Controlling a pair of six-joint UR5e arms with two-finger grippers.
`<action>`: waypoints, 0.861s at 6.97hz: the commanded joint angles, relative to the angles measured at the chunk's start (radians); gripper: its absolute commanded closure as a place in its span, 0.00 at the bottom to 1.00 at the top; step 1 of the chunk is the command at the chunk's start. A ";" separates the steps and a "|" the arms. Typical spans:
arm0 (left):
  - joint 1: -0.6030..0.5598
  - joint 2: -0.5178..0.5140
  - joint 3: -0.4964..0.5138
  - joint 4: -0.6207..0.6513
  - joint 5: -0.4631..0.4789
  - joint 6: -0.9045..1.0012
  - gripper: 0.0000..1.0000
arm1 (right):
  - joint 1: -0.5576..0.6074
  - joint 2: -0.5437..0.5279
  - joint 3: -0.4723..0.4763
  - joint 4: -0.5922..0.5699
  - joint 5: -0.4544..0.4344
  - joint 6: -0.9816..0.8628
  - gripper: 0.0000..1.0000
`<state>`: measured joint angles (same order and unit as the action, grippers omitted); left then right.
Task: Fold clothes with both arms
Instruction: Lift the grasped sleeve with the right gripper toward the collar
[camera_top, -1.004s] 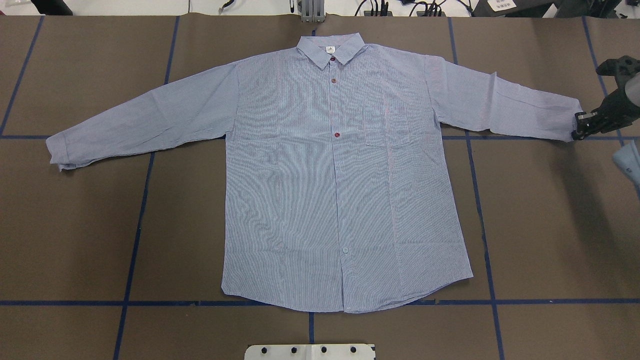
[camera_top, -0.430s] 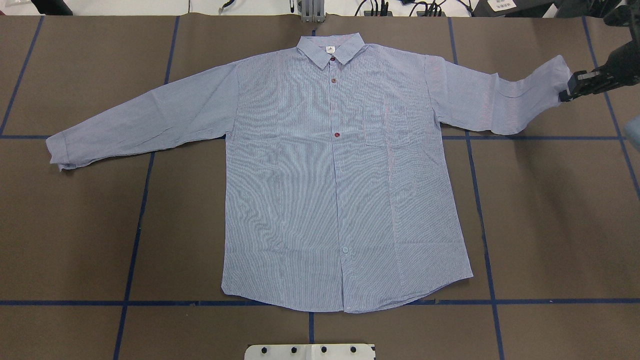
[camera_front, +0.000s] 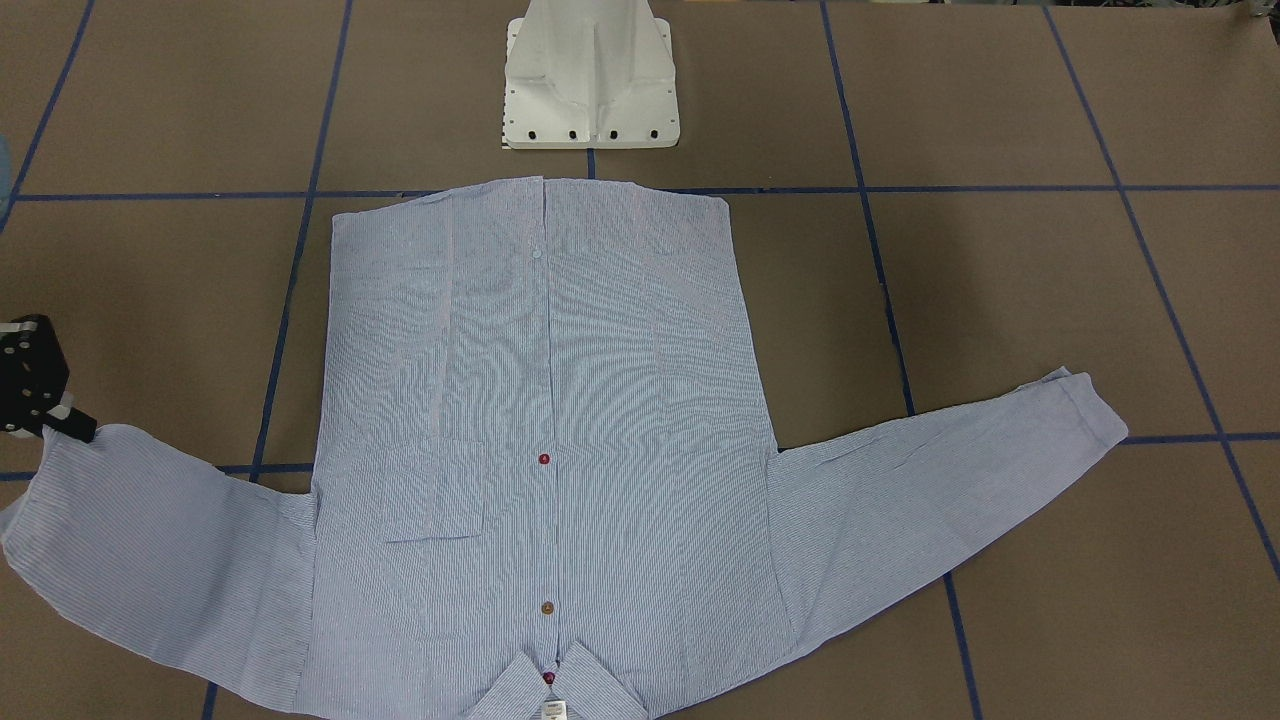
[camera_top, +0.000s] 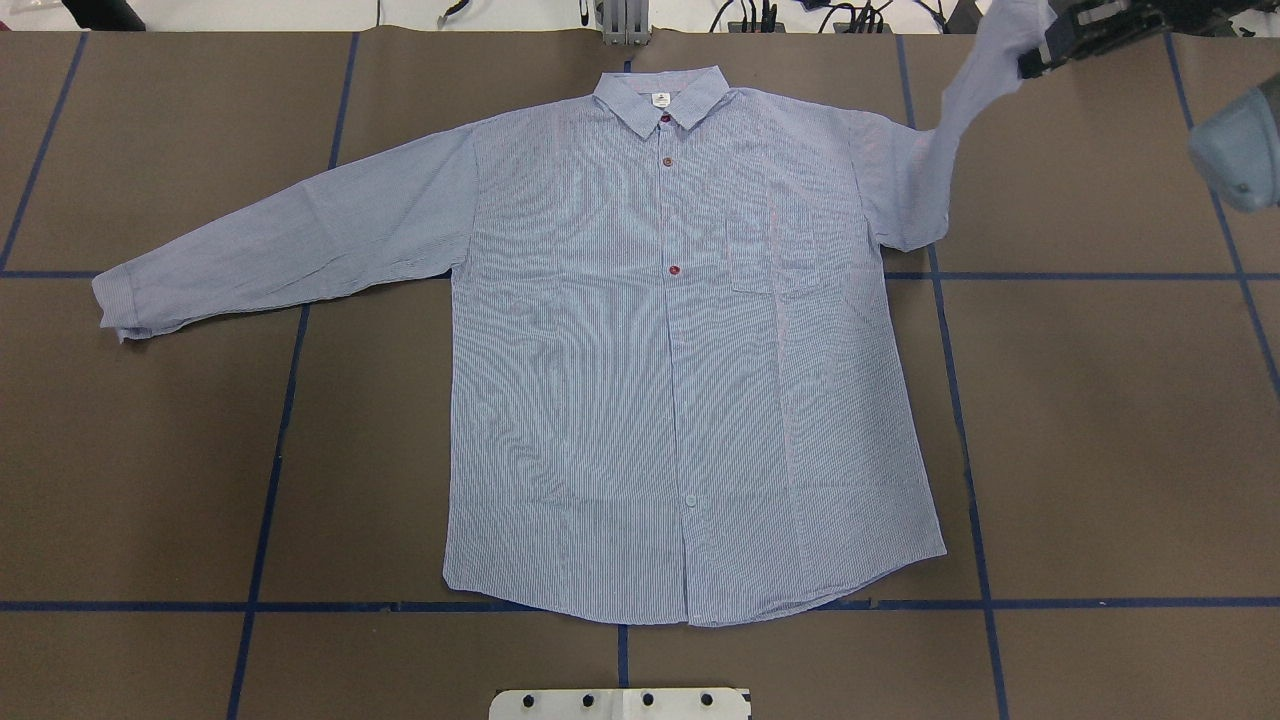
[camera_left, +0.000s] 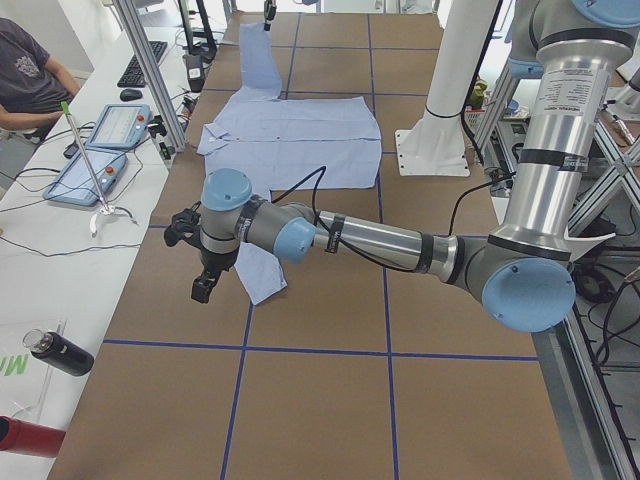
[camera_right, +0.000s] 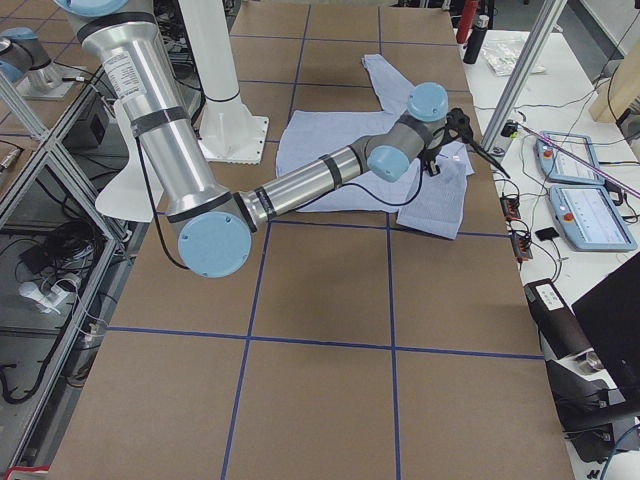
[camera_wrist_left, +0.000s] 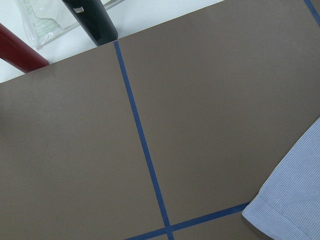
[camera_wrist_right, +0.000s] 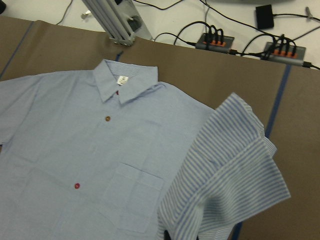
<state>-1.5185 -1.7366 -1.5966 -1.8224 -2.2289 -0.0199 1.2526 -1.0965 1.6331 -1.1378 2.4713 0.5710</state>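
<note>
The shirt (camera_top: 680, 350) lies flat and buttoned-side up in the middle of the table (camera_top: 1100, 420), with its collar toward the far edge and its hem toward the robot's edge. The right gripper (camera_top: 1035, 58) is clamped on the cuff of the right-hand sleeve (camera_top: 935, 170) and holds it lifted near the far right corner, so the sleeve hangs from the jaws down to the shoulder. The other sleeve (camera_top: 290, 245) is spread flat toward the table's left end. The left gripper (camera_left: 203, 288) hovers high and off to the side beyond that cuff (camera_wrist_left: 292, 200); I cannot tell whether its jaws are open or closed.

This looks like an early step, with the right sleeve about to be laid across the body. The hold is on the cuff alone, so a quick swing could pull the cloth free. If the arm travels farther than the sleeve's slack allows, it may tug the shoulder and drag or wrinkle the flat body. The hanging sleeve could also land twisted or bunched rather than flat.
</note>
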 joint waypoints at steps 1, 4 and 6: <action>0.000 0.000 0.006 0.000 0.020 0.000 0.00 | -0.068 0.157 -0.013 -0.066 -0.023 0.067 1.00; 0.000 0.009 0.007 0.000 0.020 0.000 0.00 | -0.182 0.254 -0.097 -0.057 -0.171 0.073 1.00; 0.000 0.011 0.007 0.000 0.020 0.000 0.00 | -0.237 0.311 -0.175 -0.053 -0.216 0.073 1.00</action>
<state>-1.5186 -1.7267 -1.5884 -1.8224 -2.2090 -0.0199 1.0481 -0.8172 1.5010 -1.1932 2.2808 0.6440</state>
